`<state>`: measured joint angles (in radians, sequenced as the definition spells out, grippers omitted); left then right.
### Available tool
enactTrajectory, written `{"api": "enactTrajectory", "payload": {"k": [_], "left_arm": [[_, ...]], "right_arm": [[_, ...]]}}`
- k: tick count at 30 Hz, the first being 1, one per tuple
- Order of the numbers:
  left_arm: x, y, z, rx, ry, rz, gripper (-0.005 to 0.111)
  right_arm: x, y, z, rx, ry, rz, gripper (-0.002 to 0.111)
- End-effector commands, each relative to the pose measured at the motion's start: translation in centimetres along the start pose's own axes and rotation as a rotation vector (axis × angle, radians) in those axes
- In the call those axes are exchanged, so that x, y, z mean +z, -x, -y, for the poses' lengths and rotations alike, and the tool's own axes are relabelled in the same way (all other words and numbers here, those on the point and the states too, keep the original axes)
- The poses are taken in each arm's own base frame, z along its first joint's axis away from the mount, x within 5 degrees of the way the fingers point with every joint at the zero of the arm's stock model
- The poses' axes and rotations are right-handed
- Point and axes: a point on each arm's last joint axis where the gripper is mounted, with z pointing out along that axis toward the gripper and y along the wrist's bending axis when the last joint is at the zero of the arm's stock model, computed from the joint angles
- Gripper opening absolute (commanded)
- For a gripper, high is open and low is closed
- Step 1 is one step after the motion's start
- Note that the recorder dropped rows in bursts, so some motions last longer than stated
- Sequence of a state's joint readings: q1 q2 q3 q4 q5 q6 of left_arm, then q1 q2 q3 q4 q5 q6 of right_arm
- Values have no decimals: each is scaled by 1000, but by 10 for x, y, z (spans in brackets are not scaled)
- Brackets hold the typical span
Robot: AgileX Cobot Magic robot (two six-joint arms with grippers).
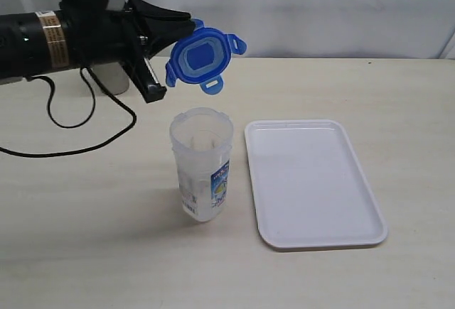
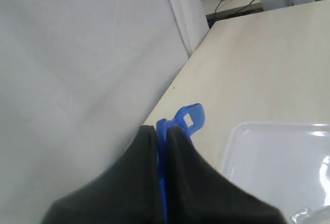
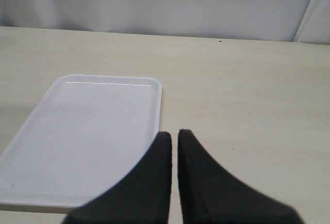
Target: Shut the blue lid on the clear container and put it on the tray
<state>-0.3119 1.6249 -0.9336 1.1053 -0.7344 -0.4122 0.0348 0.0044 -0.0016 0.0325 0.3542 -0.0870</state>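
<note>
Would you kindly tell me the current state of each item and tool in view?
Lid: off the container, held tilted in the air.
Container: upright on the table, open, beside the tray.
Tray: flat on the table, nothing on it.
Left tool: shut on the lid.
Right tool: shut, holding nothing.
</note>
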Motion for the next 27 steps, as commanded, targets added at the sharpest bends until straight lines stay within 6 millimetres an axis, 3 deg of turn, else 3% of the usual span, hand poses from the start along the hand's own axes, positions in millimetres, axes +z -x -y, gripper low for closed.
{"api": "enactTrajectory", "payload": {"k": [1, 11, 18, 27], "left_arm": [[10, 9, 6, 104, 97, -18, 0], [12, 2, 5, 347, 130, -142, 0], [13, 1, 8, 348, 122, -166, 0], [17, 20, 29, 404, 72, -191, 0]], "right_arm": [[0, 1, 0, 0, 2, 16, 5], [0, 1, 0, 0, 2, 16, 5], [0, 1, 0, 0, 2, 16, 5], [0, 1, 0, 0, 2, 16, 5]]}}
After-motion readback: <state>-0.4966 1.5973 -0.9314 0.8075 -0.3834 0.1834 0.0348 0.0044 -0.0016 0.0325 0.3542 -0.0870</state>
